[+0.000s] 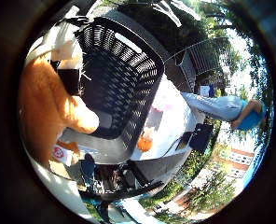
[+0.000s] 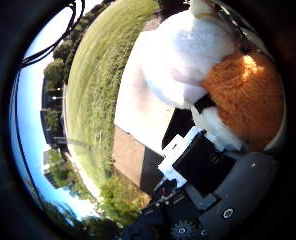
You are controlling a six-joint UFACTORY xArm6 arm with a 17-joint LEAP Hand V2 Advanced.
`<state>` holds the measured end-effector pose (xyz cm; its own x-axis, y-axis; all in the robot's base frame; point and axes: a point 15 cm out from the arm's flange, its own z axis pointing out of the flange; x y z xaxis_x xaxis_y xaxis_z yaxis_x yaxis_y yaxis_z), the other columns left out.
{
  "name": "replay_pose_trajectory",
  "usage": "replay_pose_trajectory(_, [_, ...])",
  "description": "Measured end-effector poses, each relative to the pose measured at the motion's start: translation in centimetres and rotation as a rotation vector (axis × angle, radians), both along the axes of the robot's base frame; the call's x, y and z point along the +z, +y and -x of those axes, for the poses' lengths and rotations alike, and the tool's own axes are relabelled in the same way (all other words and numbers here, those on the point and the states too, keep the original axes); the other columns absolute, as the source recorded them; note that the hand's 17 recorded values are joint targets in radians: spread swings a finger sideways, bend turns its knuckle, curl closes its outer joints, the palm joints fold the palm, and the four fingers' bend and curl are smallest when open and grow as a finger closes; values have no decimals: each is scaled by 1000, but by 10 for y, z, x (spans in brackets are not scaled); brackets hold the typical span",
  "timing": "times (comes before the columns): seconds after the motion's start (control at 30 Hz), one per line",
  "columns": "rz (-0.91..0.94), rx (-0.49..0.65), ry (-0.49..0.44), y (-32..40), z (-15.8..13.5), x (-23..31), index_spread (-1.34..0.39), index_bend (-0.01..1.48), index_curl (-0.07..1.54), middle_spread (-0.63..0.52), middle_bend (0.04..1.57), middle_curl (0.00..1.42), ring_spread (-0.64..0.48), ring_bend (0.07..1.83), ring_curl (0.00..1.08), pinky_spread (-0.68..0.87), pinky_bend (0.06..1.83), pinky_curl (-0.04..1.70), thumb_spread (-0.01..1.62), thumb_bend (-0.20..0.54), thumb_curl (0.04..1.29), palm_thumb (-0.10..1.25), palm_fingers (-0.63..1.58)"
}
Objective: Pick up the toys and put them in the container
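Basket (image 1: pixel 128 70), black slatted, sits on white surface (image 1: pixel 173 126), looks empty. Your hand (image 2: pixel 203 160) grips orange-white plush toy (image 2: pixel 238 95) against palm, beside basket rim. Small orange toy (image 1: pixel 145 142) lies beside basket.

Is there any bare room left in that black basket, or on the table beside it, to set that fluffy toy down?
The black basket looks bare inside, so its whole floor is free. On the white table, a bare strip runs between the basket's wall and a black item at the table's edge. It is more crowded by the basket's corner, where a small orange toy lies. The hand holds the orange and white plush toy.
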<state>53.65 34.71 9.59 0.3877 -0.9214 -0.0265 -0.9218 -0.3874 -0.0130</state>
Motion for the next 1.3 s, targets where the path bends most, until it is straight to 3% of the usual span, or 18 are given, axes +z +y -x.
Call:
replay_pose_trajectory(0.1, [-1,-21,-7,-11,-11,-14,-956,557,1517,-169,1388,977,-90,1605,794,132,1647,771,1147,-29,739,898,666])
replay_pose_trajectory(0.23, [-15,-42,-28,-18,-24,-30,-924,570,1398,-111,1191,850,31,1388,684,218,1473,709,1143,-30,690,868,687])
replay_pose_trajectory(0.3, [-16,-47,-32,-27,-31,-37,-891,479,1346,-104,1017,793,74,1326,666,255,1451,710,1134,-35,672,850,426])
replay_pose_trajectory(0.37, [-17,-45,-37,-36,-37,-42,-843,399,1259,-71,744,686,147,1171,612,316,1399,695,1118,-40,650,823,13])
replay_pose_trajectory(0.4, [-16,-36,-36,-39,-39,-45,-831,382,1234,-59,707,667,160,1144,604,331,1385,690,1114,-40,646,816,-27])
replay_pose_trajectory(0.43, [-14,-20,-34,-44,-41,-47,-804,316,1165,-33,603,604,199,994,532,357,1346,649,1103,-40,637,807,-175])
replay_pose_trajectory(0.57, [-9,45,-30,-52,-43,-51,-690,112,931,48,333,462,278,750,379,441,1239,540,1069,-43,593,757,-172])
replay_pose_trajectory(0.7, [-17,77,-42,-59,-49,-34,-605,83,754,104,232,410,302,668,336,481,1182,492,1063,-35,564,747,-124])
replay_pose_trajectory(0.83, [-17,95,-33,-70,-45,16,-537,107,602,136,183,383,318,608,313,511,1113,444,1059,-31,540,744,-88])
replay_pose_trajectory(1.03, [8,133,39,-108,-9,121,-488,141,482,146,171,357,321,549,298,520,1000,381,1058,-31,522,744,-67])
replay_pose_trajectory(1.23, [24,125,98,-207,37,233,-440,144,394,143,182,345,313,510,293,505,890,324,1083,-29,505,734,-35])
replay_pose_trajectory(1.3, [22,108,109,-244,43,242,-429,145,375,137,183,344,311,502,293,497,871,311,1089,-28,501,733,-24])
